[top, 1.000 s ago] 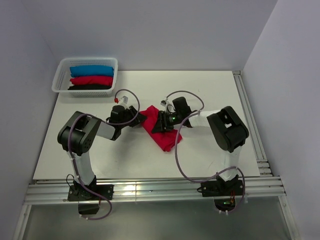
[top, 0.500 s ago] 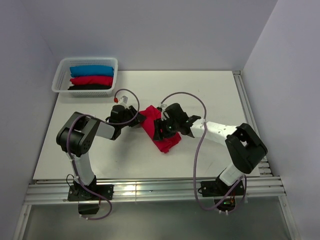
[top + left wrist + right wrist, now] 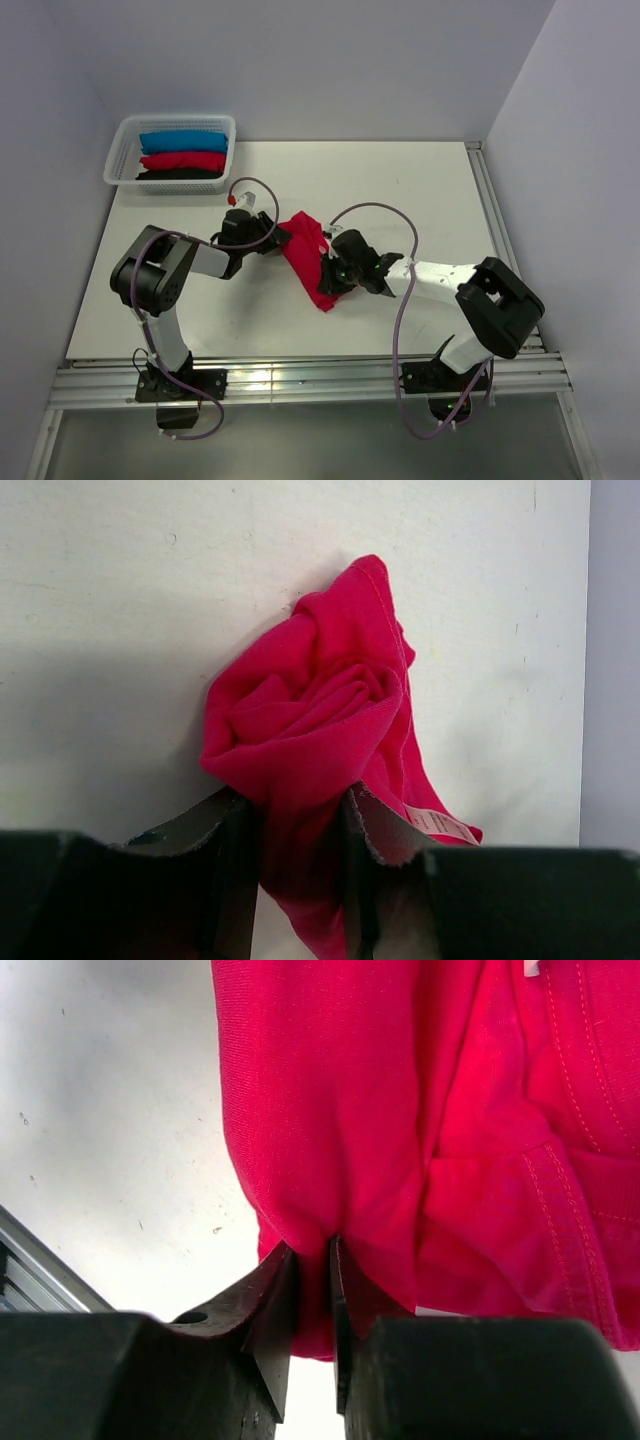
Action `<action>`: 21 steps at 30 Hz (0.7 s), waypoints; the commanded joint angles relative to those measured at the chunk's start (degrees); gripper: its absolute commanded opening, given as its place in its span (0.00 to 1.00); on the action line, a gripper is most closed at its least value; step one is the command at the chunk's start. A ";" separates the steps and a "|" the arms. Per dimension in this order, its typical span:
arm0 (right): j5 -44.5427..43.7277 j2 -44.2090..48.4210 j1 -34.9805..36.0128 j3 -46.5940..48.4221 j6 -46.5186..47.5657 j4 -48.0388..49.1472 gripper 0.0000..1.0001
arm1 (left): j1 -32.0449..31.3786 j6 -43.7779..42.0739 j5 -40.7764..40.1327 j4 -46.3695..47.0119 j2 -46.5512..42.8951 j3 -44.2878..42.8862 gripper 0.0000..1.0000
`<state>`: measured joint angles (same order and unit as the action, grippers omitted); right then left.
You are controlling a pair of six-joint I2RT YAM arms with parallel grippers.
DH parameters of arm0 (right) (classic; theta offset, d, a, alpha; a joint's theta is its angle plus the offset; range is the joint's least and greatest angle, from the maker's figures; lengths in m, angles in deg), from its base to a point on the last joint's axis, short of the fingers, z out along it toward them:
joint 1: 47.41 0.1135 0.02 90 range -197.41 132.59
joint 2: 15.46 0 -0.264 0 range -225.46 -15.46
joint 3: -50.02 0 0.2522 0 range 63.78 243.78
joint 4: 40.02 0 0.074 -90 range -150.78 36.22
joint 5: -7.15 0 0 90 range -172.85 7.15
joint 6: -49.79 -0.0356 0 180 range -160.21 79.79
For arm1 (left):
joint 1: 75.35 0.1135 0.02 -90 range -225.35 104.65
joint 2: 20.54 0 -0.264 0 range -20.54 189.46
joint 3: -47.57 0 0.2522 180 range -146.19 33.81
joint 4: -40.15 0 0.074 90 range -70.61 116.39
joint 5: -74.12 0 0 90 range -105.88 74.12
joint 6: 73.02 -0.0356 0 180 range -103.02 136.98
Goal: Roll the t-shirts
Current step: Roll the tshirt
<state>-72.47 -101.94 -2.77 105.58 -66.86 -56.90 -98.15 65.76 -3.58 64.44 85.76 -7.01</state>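
Note:
A crimson-red t-shirt (image 3: 309, 256) lies bunched in a long strip at the middle of the white table (image 3: 420, 190). My left gripper (image 3: 277, 237) is shut on its upper left end, where the cloth is wound into a rolled bundle (image 3: 300, 730) with a white neck label (image 3: 440, 823) at the side. My right gripper (image 3: 333, 281) is shut on a fold of the same t-shirt (image 3: 420, 1140) near its lower end, the cloth pinched between both fingers (image 3: 270, 1290). More t-shirts, rolled blue (image 3: 183, 141), red (image 3: 183, 160) and black (image 3: 180, 175), sit in a basket.
A white mesh basket (image 3: 121, 150) stands at the table's far left corner. Metal rails run along the near edge (image 3: 300, 385) and the right edge (image 3: 500, 240). Grey walls close in the back and both sides.
My right arm swung down and to the right, and its gripper shifted from the t-shirt's middle to its lower end and closed on a fold. The cloth now lies narrower. The left gripper held still.

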 commanded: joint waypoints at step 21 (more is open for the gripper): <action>-30.04 -1.41 12.39 21.82 8.98 -20.53 0.94 | -0.22 -3.51 -2.54 -7.02 -1.53 -1.55 0.08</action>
<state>-93.30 -101.02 6.98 124.71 -61.38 -75.63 -98.37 64.64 -4.33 61.42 85.00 -8.02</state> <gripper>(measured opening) 0.946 0.350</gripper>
